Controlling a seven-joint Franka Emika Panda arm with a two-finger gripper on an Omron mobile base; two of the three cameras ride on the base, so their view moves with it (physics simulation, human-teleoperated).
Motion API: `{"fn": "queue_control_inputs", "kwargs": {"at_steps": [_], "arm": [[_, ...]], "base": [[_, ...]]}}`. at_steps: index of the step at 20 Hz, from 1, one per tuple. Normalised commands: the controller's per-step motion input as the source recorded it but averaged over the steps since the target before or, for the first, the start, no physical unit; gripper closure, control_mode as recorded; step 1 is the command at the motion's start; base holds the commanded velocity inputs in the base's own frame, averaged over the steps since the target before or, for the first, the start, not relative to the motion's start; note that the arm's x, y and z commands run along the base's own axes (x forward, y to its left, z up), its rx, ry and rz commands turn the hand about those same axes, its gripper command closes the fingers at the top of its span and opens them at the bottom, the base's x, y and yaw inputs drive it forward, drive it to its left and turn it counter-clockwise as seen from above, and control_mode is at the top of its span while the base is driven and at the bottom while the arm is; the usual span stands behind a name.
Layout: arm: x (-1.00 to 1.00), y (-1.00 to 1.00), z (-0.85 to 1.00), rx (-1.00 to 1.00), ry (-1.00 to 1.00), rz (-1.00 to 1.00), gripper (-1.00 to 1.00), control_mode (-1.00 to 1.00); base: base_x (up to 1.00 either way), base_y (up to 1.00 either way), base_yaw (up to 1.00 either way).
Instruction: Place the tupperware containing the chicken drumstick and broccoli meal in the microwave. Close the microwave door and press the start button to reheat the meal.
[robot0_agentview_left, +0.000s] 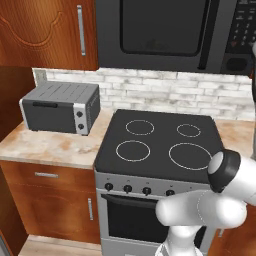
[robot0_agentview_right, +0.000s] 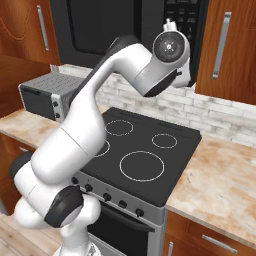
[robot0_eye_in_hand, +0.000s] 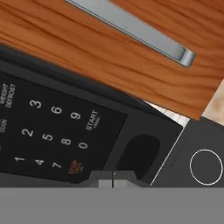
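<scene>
left base view: microwave (robot0_agentview_left: 165, 32) is hanging over the stove (robot0_agentview_left: 160, 142), door (robot0_agentview_left: 155, 30) shut | right base view: arm is reaching up to keypad (robot0_agentview_right: 182, 20) | hand view: gripper (robot0_eye_in_hand: 113, 180) is pressed together, aiming near start button (robot0_eye_in_hand: 92, 121); pressing it likely comes next; meal probably inside.

- A black flat stove top (robot0_agentview_left: 160, 142) with white ring marks sits over a grey oven with dark knobs (robot0_agentview_left: 137, 190).
- A pale speckled stone desk (robot0_agentview_left: 47, 145) holds a small grey toaster oven (robot0_agentview_left: 60, 107).
- White brick wall (robot0_agentview_left: 165, 92) behind.
- Brown wooden cupboards (robot0_agentview_left: 47, 32) with silver handles.
</scene>
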Motion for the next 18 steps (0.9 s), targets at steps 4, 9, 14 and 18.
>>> {"fn": "queue_control_inputs", "kwargs": {"at_steps": [4, 9, 14, 18], "arm": [[0.22, -0.06, 0.0, 0.0, 0.0, 0.0, 1.0, -1.0], [0.23, -0.12, 0.0, 0.0, -0.01, 0.0, 1.0, -1.0], [0.23, -0.19, 0.0, 0.0, 0.0, 0.0, 1.0, -1.0], [0.31, -0.16, 0.0, 0.0, 0.0, 0.0, 1.0, -1.0]], "base": [[0.0, 0.0, 0.0], [0.0, 0.0, 0.0], [0.0, 0.0, 0.0], [0.0, 0.0, 0.0]]}}
